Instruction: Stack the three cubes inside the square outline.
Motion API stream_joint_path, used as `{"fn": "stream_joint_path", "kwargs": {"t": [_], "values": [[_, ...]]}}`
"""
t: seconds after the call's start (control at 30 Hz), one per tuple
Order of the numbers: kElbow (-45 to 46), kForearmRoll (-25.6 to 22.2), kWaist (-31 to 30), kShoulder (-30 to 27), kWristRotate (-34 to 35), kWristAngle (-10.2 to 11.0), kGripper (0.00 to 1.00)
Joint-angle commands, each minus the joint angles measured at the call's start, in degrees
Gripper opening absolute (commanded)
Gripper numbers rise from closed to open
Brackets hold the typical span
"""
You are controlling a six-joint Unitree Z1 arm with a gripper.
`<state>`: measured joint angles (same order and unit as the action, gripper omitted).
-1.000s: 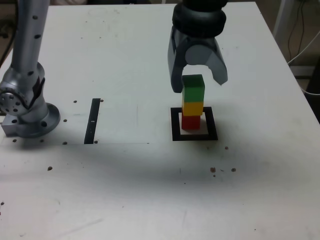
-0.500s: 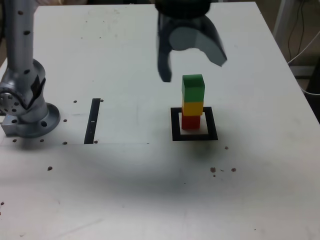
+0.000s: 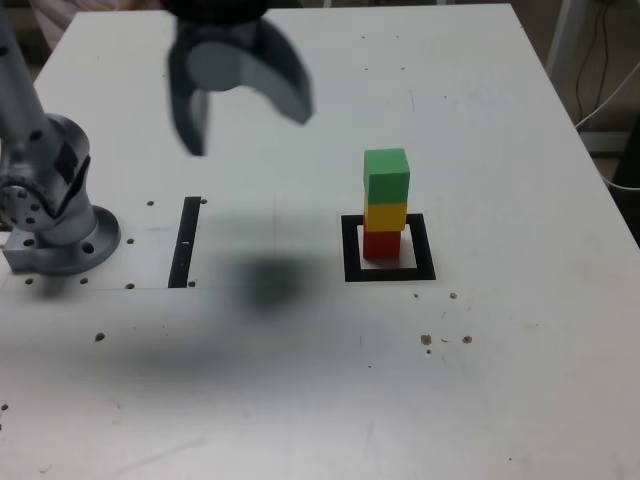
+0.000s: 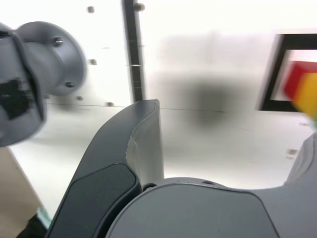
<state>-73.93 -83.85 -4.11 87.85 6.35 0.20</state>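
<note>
Apart from the arm itself, the only tall obstacle on the white table [image 3: 500,380] is the tower of three matte cubes, green [image 3: 386,177] on yellow [image 3: 385,216] on red [image 3: 381,243], standing inside the thick black square outline [image 3: 389,272]. Around this tower the surface is free on all sides. The grey metal arm base [image 3: 58,205] blocks the exterior view's left edge. The thin black strip [image 3: 185,241] lies flat. The dark grey gripper [image 3: 245,105], jaws apart, hangs high, well apart from the tower.
</note>
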Motion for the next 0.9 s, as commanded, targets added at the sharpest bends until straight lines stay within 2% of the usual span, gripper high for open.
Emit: {"fn": "stream_joint_path", "kwargs": {"t": [0.0, 0.17, 0.33, 0.47, 0.7, 0.87], "values": [[4.9, 0.5, 0.0, -1.5, -0.1, -0.7, 0.99], [15.0, 3.4, -0.6, -3.4, 0.1, -1.4, 0.99], [18.1, 6.0, -2.6, -4.1, 0.4, -0.9, 0.99], [20.0, 8.2, -3.2, -4.4, 0.4, 0.7, 0.99], [23.4, 10.7, -3.2, -6.5, 0.0, 5.4, 0.99], [23.3, 10.8, -3.2, -7.9, -0.3, 5.8, 0.99]]}}
